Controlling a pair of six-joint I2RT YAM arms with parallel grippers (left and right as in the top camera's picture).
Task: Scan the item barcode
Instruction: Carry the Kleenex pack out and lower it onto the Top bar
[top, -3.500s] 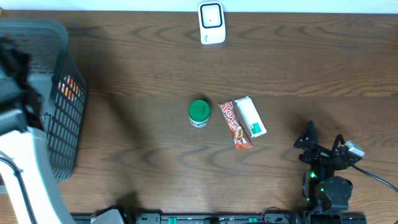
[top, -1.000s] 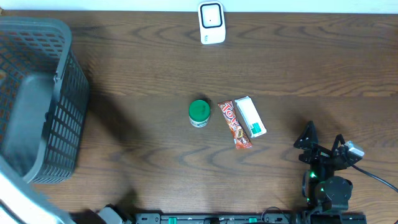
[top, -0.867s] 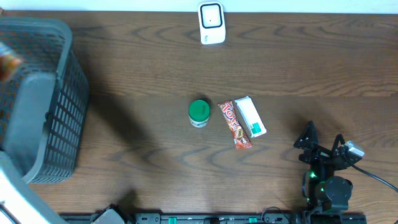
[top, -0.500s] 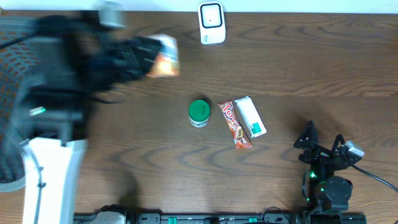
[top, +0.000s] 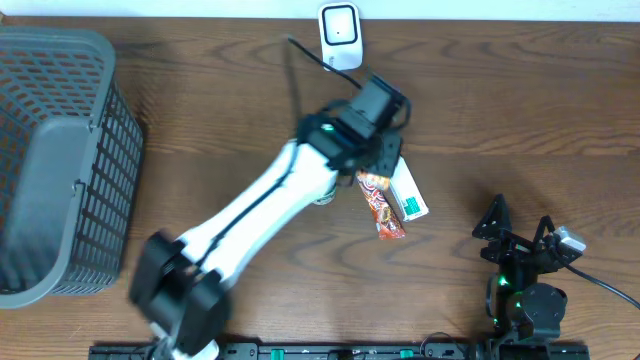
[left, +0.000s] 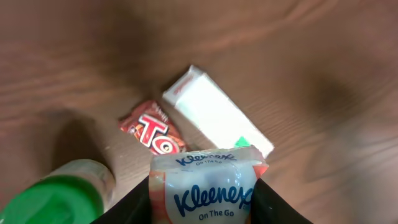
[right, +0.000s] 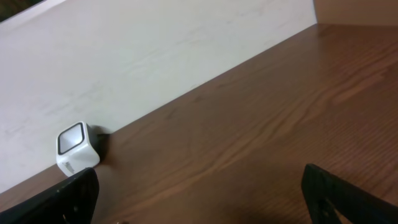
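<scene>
The left gripper (left: 202, 200) pinched a Kleenex tissue pack (left: 205, 186) by its two sides. It held the pack off the table at mid-table, above the red candy bar (left: 152, 129) and the white-and-green box (left: 217, 112), beside the green-lidded jar (left: 53, 199) and well short of the white scanner (top: 340, 37). The pack's printed face was turned to the wrist camera with the lettering upright, its crimped end pointing out past the fingertips toward the box, and its length seemed to run along the fingers, though the near end was cut off from view. The right gripper (top: 518, 232) sat parked at the table's near right edge, fingers spread wide and holding nothing.
</scene>
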